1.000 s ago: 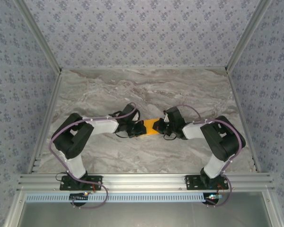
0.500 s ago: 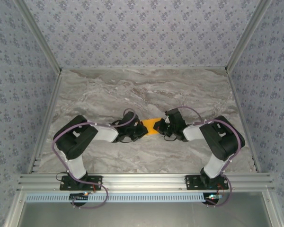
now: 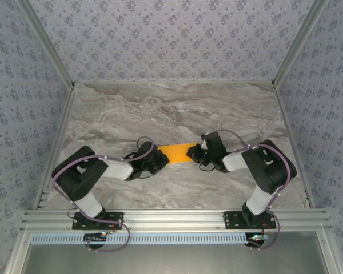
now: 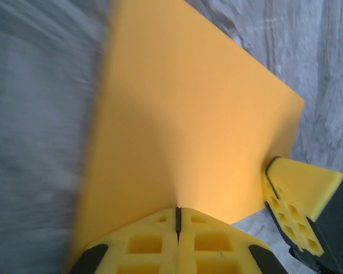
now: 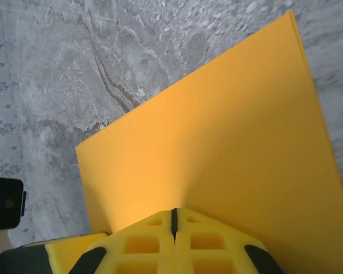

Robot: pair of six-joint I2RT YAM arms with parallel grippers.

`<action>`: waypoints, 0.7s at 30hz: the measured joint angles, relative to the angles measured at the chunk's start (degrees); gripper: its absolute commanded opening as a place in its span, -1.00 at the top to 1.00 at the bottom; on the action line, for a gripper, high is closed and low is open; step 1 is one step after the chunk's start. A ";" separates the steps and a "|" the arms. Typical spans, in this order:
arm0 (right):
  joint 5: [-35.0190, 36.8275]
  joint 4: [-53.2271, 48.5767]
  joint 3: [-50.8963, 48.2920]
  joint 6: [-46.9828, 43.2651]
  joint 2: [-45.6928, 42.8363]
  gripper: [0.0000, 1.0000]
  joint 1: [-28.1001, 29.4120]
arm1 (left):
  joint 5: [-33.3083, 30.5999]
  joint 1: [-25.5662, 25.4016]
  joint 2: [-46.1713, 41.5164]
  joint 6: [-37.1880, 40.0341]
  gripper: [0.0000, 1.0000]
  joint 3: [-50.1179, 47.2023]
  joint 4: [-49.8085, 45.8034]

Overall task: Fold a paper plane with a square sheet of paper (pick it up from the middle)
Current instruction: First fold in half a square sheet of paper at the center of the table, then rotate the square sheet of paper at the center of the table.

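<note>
Both side edges of the orange sheet of paper (image 3: 174, 152) are pinched at the middle of the worktop (image 3: 177, 114): left end effector (image 3: 158, 159) clamps its 9 o'clock edge, right end effector (image 3: 192, 153) its 3 o'clock edge.

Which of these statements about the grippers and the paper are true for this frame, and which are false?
1. The left gripper is shut on an edge of the square sheet of paper. True.
2. The right gripper is open and away from the sheet. False: it is also shut on an edge of the sheet.
3. The sheet is blue. False: it is bright orange.
4. The sheet sits between the two grippers over the marble-patterned table. True.
5. The paper is already a slim pointed dart. False: it shows a broad flat face with straight edges.
</note>
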 measured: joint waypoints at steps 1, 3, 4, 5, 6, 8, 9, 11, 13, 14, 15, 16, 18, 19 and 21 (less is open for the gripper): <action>-0.50 0.26 -0.22 -0.15 0.00 1.00 -0.42 | -0.35 0.66 -1.07 -0.11 1.00 -1.09 -0.11; -1.16 0.46 -0.37 -0.37 0.00 1.00 -0.94 | -0.63 1.75 -2.93 -0.33 1.00 -2.91 -0.44; -1.38 0.44 -0.37 -0.50 0.00 1.00 -1.11 | -0.68 2.32 -3.98 -0.50 1.00 -3.78 -0.81; -1.51 0.42 -0.37 -0.66 0.00 1.00 -1.25 | -0.81 3.02 -5.14 -0.50 1.00 -4.68 -1.31; -1.53 0.33 -0.35 -0.87 -0.04 1.00 -1.44 | -0.85 3.69 -6.14 -0.46 1.00 -5.35 -1.88; -1.51 -0.20 -0.31 -1.46 -0.26 1.00 -2.23 | -0.92 5.29 -8.66 0.26 1.00 -6.27 -4.46; -1.51 -0.57 -0.22 -1.68 -0.42 1.00 -2.45 | -1.25 6.03 -9.92 1.01 1.00 -6.32 -6.54; -1.27 -2.62 0.66 -2.56 -0.87 1.00 -2.56 | -1.99 8.00 -12.72 3.10 1.00 -5.97 -11.80; -0.26 -6.71 2.43 -3.98 -1.44 0.98 -2.10 | -2.12 10.03 -14.93 5.84 0.90 -4.35 -16.98; 0.79 -9.70 3.80 -4.96 -1.79 0.93 -1.51 | -1.88 11.19 -15.72 7.65 0.71 -2.73 -19.82; 2.21 -12.90 5.33 -6.01 -2.05 0.87 -0.72 | -1.62 12.28 -16.26 9.35 0.53 -0.90 -22.25; 3.93 -16.85 7.43 -7.17 -2.27 0.75 0.31 | -1.20 13.64 -16.63 11.28 0.28 1.60 -24.98; 6.99 -23.65 11.91 -9.22 -2.29 0.47 2.95 | -0.50 16.28 -16.96 15.41 -0.12 6.47 -29.24; 8.63 -27.12 14.64 -10.40 -2.23 0.41 4.61 | -0.24 17.66 -17.09 17.35 -0.30 9.07 -31.39; 11.04 -32.50 20.39 -11.58 -1.36 0.29 7.61 | -0.09 20.02 -17.22 21.07 -0.60 13.35 -35.32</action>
